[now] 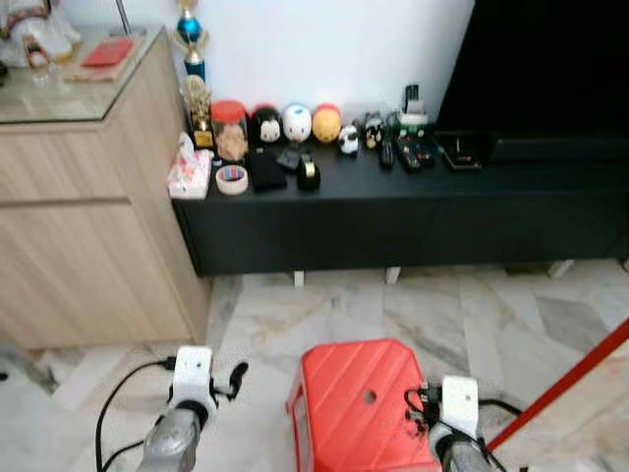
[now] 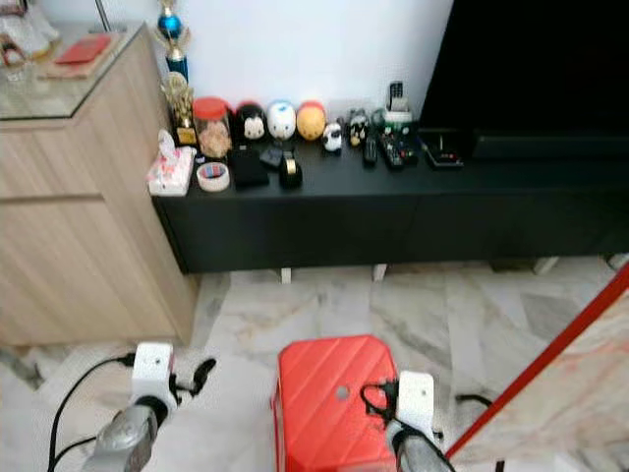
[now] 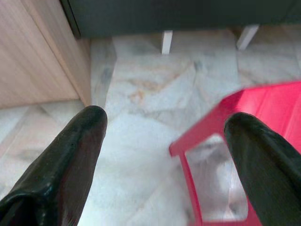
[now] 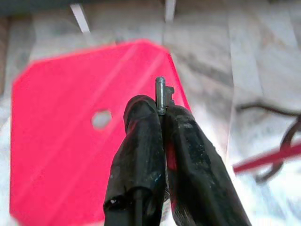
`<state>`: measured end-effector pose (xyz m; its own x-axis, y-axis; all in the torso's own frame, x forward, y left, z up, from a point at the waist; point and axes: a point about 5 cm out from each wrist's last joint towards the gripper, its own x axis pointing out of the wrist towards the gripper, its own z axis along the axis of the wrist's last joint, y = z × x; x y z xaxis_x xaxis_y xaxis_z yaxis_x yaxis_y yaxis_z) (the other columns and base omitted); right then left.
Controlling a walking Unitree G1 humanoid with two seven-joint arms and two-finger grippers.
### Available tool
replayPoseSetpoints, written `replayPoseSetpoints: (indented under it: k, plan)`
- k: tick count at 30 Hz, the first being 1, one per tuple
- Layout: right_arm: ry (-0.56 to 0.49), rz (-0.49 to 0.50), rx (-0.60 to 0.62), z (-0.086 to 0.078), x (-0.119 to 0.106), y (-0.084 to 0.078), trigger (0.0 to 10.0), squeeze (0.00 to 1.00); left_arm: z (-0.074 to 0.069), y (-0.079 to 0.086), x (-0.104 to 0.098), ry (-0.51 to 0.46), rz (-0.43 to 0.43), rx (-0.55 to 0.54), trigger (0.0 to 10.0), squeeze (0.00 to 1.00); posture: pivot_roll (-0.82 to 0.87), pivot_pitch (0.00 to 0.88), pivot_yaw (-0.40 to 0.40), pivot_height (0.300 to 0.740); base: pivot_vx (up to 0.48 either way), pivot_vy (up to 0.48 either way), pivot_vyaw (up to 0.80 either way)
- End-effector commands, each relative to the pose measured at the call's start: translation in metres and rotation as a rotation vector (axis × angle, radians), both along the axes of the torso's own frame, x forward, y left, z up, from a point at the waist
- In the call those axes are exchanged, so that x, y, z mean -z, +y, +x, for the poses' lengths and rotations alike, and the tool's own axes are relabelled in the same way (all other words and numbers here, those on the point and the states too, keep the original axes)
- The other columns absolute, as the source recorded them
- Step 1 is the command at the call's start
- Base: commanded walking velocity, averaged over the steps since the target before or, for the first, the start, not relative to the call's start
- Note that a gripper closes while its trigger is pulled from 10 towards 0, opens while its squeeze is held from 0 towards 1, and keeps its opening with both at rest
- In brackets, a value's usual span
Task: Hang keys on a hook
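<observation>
My right gripper [image 4: 160,112] is shut on a small metal key [image 4: 161,95] whose tip pokes out between the black fingertips. It hangs high over the top of a red plastic stool [image 4: 70,132], near the stool's right edge. My left gripper [image 3: 164,127] is open with nothing between its fingers, high over the marble floor [image 3: 141,89] just left of the stool [image 3: 244,113]. Both silver arms show at the bottom of the eye views, the left arm [image 1: 189,388] and the right arm [image 1: 457,405], on either side of the stool [image 1: 359,403].
A long black low console [image 1: 393,211] stands ahead against the white wall, carrying round toys [image 1: 297,123], a tape roll [image 1: 232,179], a tissue pack [image 1: 189,172] and remotes [image 1: 413,149]. A wooden cabinet [image 1: 88,216] stands on the left. A red pole [image 1: 570,379] slants at the right.
</observation>
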<state>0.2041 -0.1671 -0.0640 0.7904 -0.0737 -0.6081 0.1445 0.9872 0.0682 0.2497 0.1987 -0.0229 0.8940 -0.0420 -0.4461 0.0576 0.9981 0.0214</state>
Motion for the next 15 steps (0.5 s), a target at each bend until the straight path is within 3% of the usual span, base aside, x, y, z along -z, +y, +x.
replayPoseSetpoints:
  k: [1, 7, 9, 15]
  plan:
    - [0.046, 0.02, 0.047, -0.01, 0.007, -0.004, 10.0, 0.0, -0.009, 0.0, 0.01, 0.07, 0.025, 0.026, 10.0, 0.0, 0.02, 0.0, -0.037, 0.74, 0.0, 0.0, 0.0]
    - [0.148, 0.026, 0.078, -0.035, 0.021, -0.006, 10.0, 0.0, -0.027, 0.007, 0.027, 0.184, 0.036, -0.009, 10.0, 0.0, 0.03, 0.0, -0.033, 0.74, 0.0, 0.0, 0.0]
    - [0.198, 0.009, 0.102, -0.047, 0.027, -0.012, 10.0, 0.0, -0.041, 0.01, 0.037, 0.257, 0.05, -0.022, 10.0, 0.0, 0.02, 0.0, -0.029, 0.74, 0.0, 0.0, 0.0]
    - [0.222, 0.003, 0.114, -0.055, 0.03, -0.018, 10.0, 0.0, -0.06, 0.012, 0.048, 0.328, 0.057, -0.027, 10.0, 0.0, 0.01, 0.0, -0.027, 0.74, 0.0, 0.0, 0.0]
